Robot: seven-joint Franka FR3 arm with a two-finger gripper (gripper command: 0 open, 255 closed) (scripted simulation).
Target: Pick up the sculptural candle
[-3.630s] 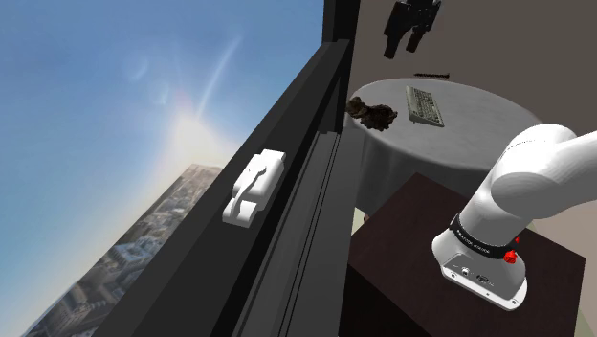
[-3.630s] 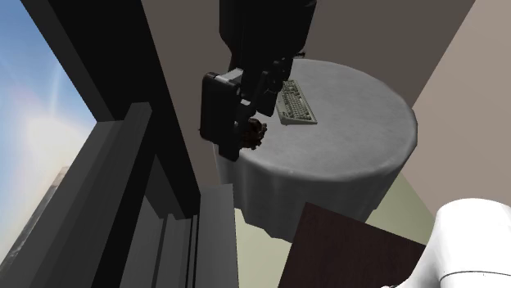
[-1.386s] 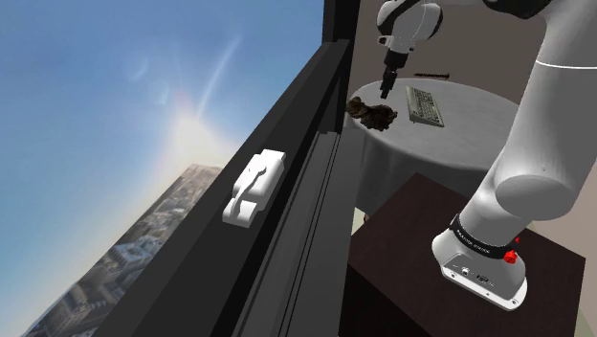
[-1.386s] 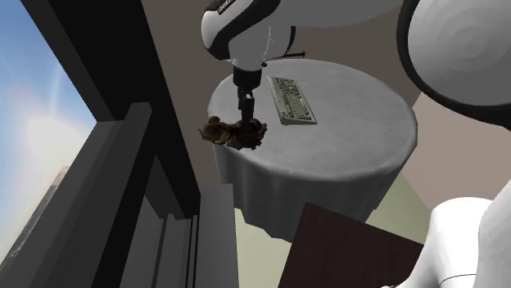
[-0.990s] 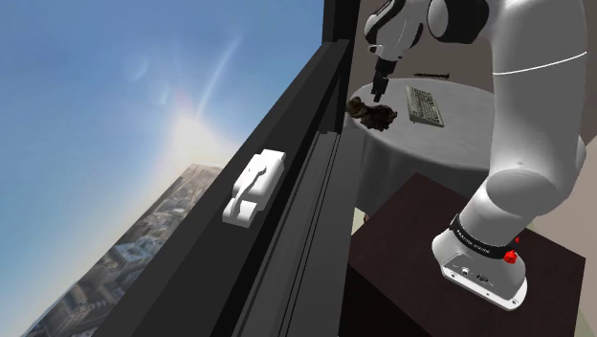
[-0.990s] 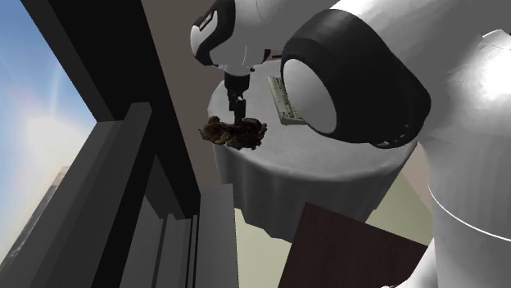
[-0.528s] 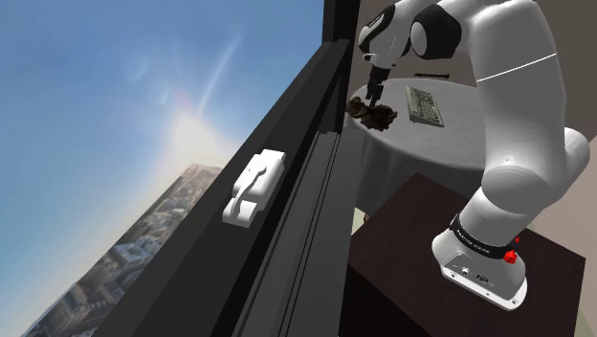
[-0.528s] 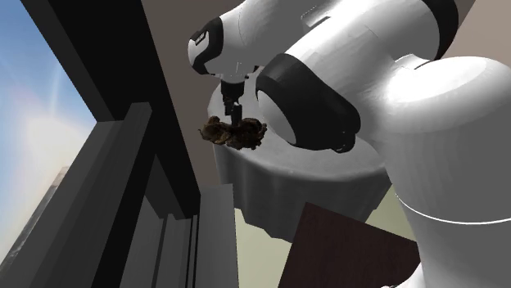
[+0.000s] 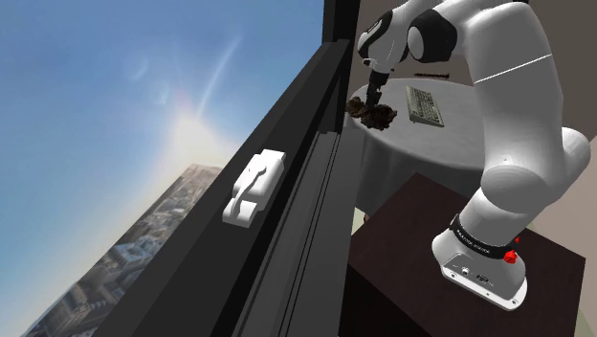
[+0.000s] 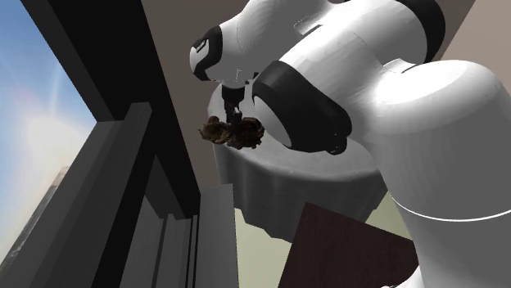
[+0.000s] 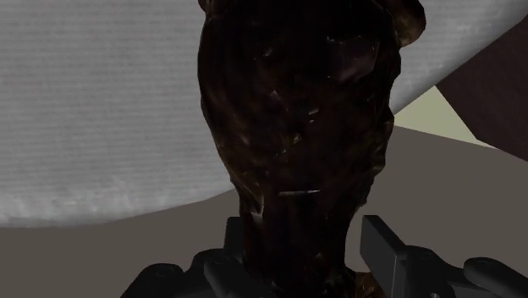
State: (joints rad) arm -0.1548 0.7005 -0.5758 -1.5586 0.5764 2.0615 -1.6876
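Jaws spread astride dark candle (image 11: 296, 127), not clamped | lying flat on table (image 9: 469, 105) | long axis crosswise to closing line

A round worktop (image 9: 471, 120) under a grey cloth stands by a black window frame (image 9: 308, 153). On it lies a grey keyboard (image 9: 426, 105), and beyond that a thin dark stick (image 9: 435, 73), possibly a pen. A white handle (image 9: 254, 187) sits on the frame. Outside are sunlit sky (image 9: 115, 86) and city (image 9: 115, 258).
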